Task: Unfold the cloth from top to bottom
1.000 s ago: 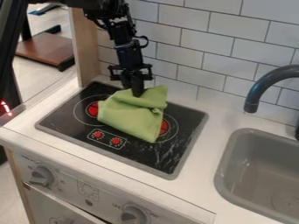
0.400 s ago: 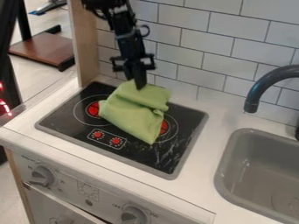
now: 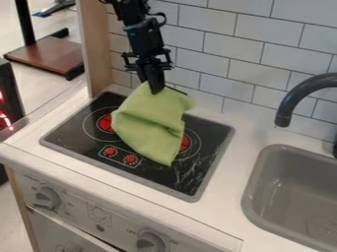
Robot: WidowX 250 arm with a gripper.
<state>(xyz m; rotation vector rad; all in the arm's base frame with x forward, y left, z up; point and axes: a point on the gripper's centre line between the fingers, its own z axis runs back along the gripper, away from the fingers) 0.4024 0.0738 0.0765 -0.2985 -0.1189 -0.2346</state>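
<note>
Cloth (image 3: pixel 148 125) is hanging by its upper edge from the gripper (image 3: pixel 156 91), whose jaws are pinching it near the top corner. Its lower part is draping over the middle of the hob (image 3: pixel 72 133), narrowing to a point toward the front. A fold is running along its right side, and a flap is sticking out toward the wall (image 3: pixel 211 54). The green fabric is partly covering the right burner (image 3: pixel 185 143), while the left burner (image 3: pixel 105 122) is showing beside it. Two red dials (image 3: pixel 131 158) are sitting in front of the cloth on the hob. The gripper is pointing down above the hob's back edge, in front of the wall. Right of the hob, the sink (image 3: pixel 253 172) is lying under the curved tap (image 3: pixel 289 106).
</note>
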